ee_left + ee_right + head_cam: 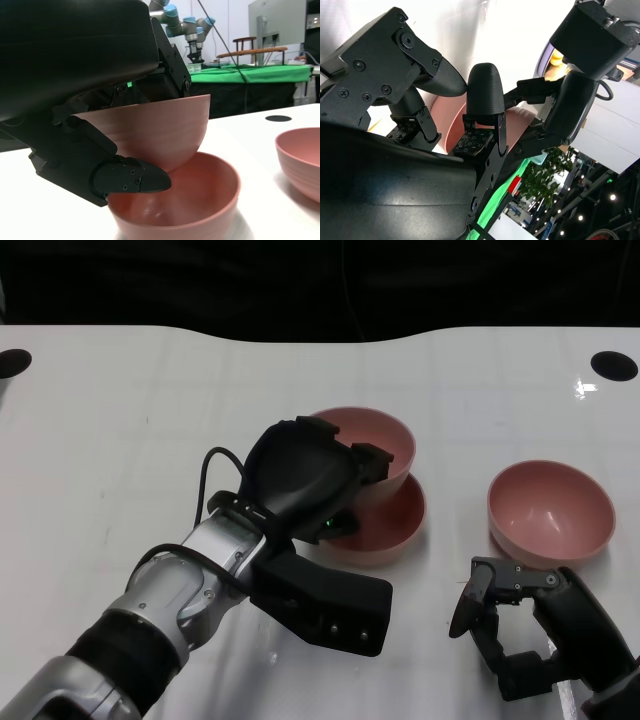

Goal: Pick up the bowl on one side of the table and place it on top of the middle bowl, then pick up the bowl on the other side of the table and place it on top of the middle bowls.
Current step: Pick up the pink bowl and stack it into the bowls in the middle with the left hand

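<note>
Near rim of the held bowl (372, 436) hidden by the left hand (300, 480), right hand (530, 625) cut off by the frame's lower edge

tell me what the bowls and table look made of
Bowls: the held bowl, middle bowl and right bowl look like matte pink plastic, possibly melamine, with a dull even sheen and faint ridges on the walls. Table: smooth white, semi-gloss laminate by its glare spots.

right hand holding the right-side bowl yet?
No. The right hand is shut above the table, short of the right-side bowl, touching nothing.
</note>
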Robot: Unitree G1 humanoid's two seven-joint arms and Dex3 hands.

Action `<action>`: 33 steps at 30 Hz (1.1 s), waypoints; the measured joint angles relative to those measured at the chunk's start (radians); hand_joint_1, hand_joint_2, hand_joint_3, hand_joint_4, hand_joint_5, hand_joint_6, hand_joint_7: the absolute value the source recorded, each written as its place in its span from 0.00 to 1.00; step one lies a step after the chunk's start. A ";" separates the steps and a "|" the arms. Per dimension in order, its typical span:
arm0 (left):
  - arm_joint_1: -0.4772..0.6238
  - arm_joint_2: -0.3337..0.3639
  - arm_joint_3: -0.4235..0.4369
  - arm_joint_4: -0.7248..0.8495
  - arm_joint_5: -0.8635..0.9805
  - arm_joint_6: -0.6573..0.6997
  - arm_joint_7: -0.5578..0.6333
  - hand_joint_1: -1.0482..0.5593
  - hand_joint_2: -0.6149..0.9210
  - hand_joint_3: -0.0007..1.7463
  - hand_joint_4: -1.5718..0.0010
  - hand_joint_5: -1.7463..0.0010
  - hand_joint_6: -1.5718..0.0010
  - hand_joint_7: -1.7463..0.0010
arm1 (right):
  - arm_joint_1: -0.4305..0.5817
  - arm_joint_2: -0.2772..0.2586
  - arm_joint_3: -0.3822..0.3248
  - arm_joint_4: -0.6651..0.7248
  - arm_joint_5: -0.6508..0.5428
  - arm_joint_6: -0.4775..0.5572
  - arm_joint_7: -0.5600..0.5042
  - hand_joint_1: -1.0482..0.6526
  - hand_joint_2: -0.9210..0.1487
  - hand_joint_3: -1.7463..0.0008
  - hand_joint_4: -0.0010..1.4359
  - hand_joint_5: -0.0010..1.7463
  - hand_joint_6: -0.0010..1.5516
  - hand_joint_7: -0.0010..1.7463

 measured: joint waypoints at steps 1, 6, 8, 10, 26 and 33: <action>-0.006 -0.007 0.000 0.015 -0.001 -0.006 0.004 0.47 0.84 0.38 0.44 0.00 0.46 0.36 | 0.000 0.000 0.000 0.000 0.000 0.000 0.000 0.54 0.53 0.20 0.58 1.00 0.55 0.76; -0.014 -0.021 -0.001 0.063 -0.007 -0.028 0.011 0.47 0.88 0.39 0.45 0.00 0.47 0.33 | 0.000 0.000 0.000 0.000 0.000 0.000 0.000 0.55 0.53 0.20 0.58 1.00 0.55 0.76; -0.017 -0.026 -0.004 0.080 -0.010 -0.032 0.009 0.46 0.88 0.38 0.46 0.00 0.49 0.32 | 0.000 0.000 0.000 0.000 0.001 0.000 0.001 0.54 0.54 0.20 0.59 1.00 0.55 0.76; -0.024 -0.029 -0.007 0.093 -0.009 -0.031 0.002 0.46 0.88 0.37 0.46 0.00 0.50 0.31 | 0.000 0.000 0.000 0.000 0.001 0.000 0.002 0.55 0.54 0.20 0.58 1.00 0.55 0.76; -0.047 -0.052 -0.026 0.171 -0.084 -0.074 -0.084 0.40 1.00 0.21 0.70 0.70 0.74 0.95 | 0.000 0.000 0.003 0.003 0.005 -0.012 0.021 0.57 0.53 0.20 0.57 1.00 0.55 0.76; -0.048 -0.051 -0.029 0.163 -0.086 -0.026 -0.200 0.23 1.00 0.31 0.90 0.86 0.86 1.00 | 0.000 0.000 0.004 0.004 0.013 -0.012 0.031 0.57 0.52 0.21 0.58 0.99 0.55 0.76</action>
